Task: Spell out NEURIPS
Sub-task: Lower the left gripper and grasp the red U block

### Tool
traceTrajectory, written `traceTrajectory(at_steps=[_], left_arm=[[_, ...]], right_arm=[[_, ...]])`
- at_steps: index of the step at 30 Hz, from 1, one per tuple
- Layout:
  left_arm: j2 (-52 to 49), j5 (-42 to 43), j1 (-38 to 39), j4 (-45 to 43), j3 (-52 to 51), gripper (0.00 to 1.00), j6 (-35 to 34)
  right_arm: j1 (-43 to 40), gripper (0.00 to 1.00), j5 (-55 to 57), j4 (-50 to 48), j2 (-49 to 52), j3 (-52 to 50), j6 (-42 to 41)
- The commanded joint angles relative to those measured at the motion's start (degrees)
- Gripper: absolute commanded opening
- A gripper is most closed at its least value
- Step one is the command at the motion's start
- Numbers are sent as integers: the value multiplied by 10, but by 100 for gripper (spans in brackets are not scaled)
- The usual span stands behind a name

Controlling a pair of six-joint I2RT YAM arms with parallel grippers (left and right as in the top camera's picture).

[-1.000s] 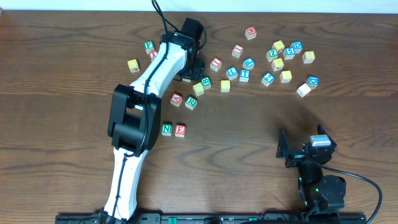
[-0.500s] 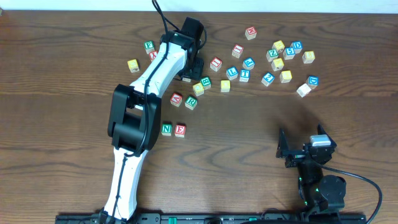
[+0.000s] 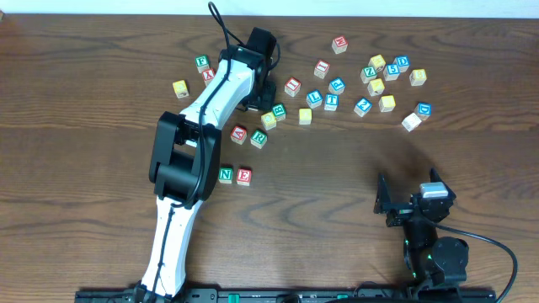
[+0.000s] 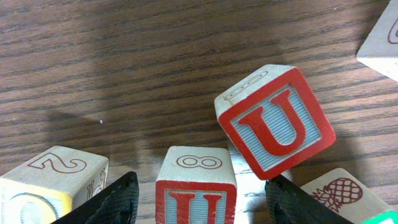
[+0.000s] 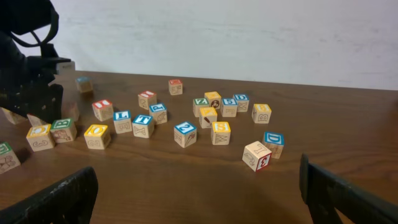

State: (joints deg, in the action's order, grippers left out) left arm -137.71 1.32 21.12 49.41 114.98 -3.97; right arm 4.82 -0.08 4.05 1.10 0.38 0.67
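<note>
In the left wrist view my left gripper [image 4: 196,204] is open, its jaws on either side of a red U cube [image 4: 196,186] that stands on the table, with a gap on each side. A second red U cube [image 4: 273,121] lies tilted just beyond, against the right finger. Overhead, this gripper [image 3: 258,91] is down among the cubes at the back, hiding both U cubes. The green N cube [image 3: 226,175] and red E cube [image 3: 244,176] stand side by side mid-table. A green R cube [image 3: 258,138] lies behind them. My right gripper [image 3: 411,206] is open and empty.
Several loose letter cubes are scattered at the back right [image 3: 379,84], also in the right wrist view [image 5: 186,134]. A yellow-faced cube [image 4: 43,186] sits left of the left finger and a pineapple-picture cube [image 4: 339,193] sits to the right. More cubes [image 3: 202,63] lie left of the arm.
My left arm has shifted very slightly at the back of the table. No cube has visibly moved, and the right arm is still.
</note>
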Motion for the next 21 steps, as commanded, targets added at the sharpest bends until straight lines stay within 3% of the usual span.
traceTrajectory(at_steps=[1, 3, 9, 11, 21], left_arm=[[-9, -3, 0, -5, -4, 57, 12], [-9, -3, 0, -7, -4, 49, 12], [-12, -3, 0, -7, -4, 46, 12], [-15, -3, 0, -7, -4, 40, 12], [-31, -3, 0, -6, -4, 38, 12]], right_arm=[[-3, 99, -1, 3, 0, -1, -4], [-3, 99, -1, 3, 0, -1, -4], [-3, 99, -1, 3, 0, -1, -4], [-3, 99, -1, 3, 0, -1, -4], [-3, 99, -1, 3, 0, -1, -4]])
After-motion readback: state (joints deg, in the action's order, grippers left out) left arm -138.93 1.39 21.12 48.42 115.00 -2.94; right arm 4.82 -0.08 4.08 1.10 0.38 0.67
